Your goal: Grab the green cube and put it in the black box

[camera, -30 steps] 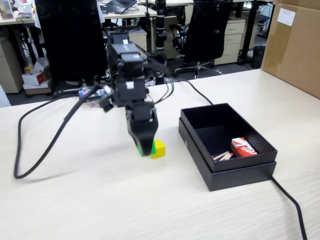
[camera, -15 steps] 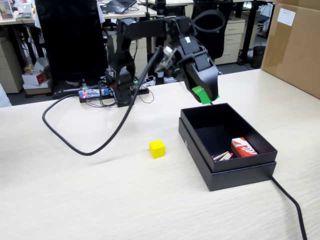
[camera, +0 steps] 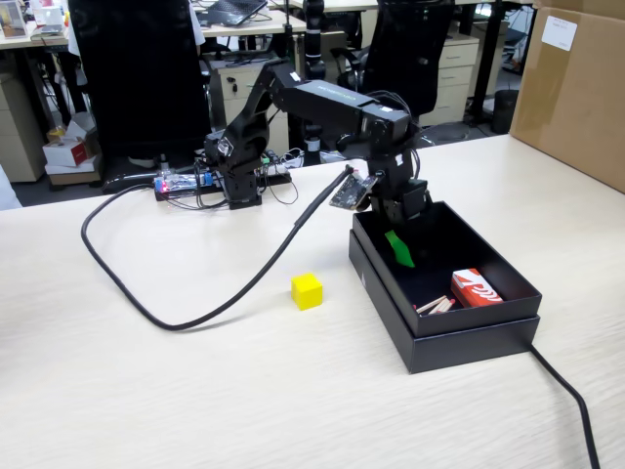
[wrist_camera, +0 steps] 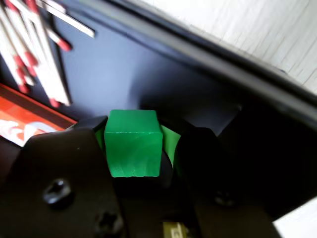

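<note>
The arm is reaching from its base at the back of the worktop (camera: 146,391) and dipping its gripper (camera: 398,249) into the black box (camera: 459,327), at the box's far-left end as the fixed view shows it. In the wrist view the gripper (wrist_camera: 133,148) is pinching the green cube (wrist_camera: 133,144) between its two green-padded fingers (wrist_camera: 171,144) (one pad showing on each side of the cube, both touching it). The cube is sitting upright in the grip, top face visible, hanging over the dark floor of the box; whether it is touching the floor cannot be told. In the fixed view only a green patch is showing under the gripper, so cube and pads are hard to separate there.

Inside the box, toward its right end in the fixed view, a small red-and-white carton (camera: 476,288) is lying flat, and loose matches (camera: 435,306) are lying just beside it; the wrist view is showing the same matches (wrist_camera: 29,59) with red heads and a corner of the carton (wrist_camera: 25,121) at the left edge.

A yellow cube (camera: 306,290) is sitting on the worktop, left of the box and apart from it. A thick black cable (camera: 156,303) is looping across the worktop from the arm, and another cable (camera: 566,391) is running off from the box's near corner. A cardboard carton (camera: 576,88) is standing at the far right.
</note>
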{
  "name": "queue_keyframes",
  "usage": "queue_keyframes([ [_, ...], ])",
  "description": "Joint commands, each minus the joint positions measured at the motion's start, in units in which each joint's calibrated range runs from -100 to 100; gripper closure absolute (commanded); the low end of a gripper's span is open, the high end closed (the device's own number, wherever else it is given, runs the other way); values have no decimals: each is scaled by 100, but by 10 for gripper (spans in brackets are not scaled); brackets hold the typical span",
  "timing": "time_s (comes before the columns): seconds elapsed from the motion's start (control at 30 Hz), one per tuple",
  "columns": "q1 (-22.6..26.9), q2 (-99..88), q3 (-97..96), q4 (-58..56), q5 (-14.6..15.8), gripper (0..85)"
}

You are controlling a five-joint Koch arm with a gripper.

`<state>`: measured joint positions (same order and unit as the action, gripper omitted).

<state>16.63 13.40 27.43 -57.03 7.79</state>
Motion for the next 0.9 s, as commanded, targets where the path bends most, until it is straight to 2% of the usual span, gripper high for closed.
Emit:
queue_keyframes([
  [0.0,-15,-152,158,5,15,842],
  [0.03,-15,-152,140,5,15,838],
  [0.07,-15,-118,86,-4,29,737],
  [0.3,-24,-118,-78,-4,29,500],
  [0.4,-34,-255,-123,-4,24,424],
  [0.5,-78,-841,-141,5,39,388],
  [0.63,-195,-2011,-123,66,103,387],
  [0.87,-508,-4685,-676,66,-24,388],
])
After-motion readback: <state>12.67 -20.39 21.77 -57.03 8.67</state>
